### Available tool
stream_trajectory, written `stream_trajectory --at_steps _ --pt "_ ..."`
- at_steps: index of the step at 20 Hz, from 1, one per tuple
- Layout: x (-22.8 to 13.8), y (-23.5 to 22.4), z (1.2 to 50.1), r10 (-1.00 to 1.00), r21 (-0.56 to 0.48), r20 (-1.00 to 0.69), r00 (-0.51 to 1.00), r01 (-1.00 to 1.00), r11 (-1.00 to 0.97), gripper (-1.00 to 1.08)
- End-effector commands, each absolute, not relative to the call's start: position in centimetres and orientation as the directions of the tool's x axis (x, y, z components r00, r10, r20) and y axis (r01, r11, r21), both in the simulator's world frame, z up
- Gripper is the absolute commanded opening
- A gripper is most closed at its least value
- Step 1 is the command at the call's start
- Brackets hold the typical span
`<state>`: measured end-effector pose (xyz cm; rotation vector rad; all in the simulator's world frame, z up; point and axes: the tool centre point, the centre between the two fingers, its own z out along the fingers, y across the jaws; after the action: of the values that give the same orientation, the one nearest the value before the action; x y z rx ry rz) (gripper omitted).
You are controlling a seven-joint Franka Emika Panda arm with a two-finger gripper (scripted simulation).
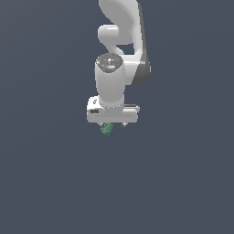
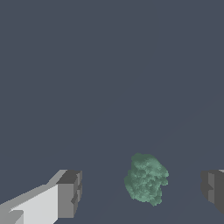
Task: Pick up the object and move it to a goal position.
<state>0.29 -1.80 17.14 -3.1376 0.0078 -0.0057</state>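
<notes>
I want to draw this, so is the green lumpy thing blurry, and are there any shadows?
In the wrist view the small lumpy teal-green blob looks fuzzy-edged and mottled, between the open gripper fingers, with no clear shadow on the flat grey-blue background. In the exterior view the blob is tiny and soft; the white arm shows gentle shading, no glare.

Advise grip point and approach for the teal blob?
Pinch the teal blob across its widest lumpy middle, coming straight down from above. It has no handle or flat face, and it already sits between the open gripper fingers, nearer one than the other, so centre first.
</notes>
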Motion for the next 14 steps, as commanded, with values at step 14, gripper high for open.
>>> stream_trajectory --at_steps 14 --pt "1.3 -2.9 18.9 0.005 0.002 0.045 0.999 0.005 -1.000 1.00"
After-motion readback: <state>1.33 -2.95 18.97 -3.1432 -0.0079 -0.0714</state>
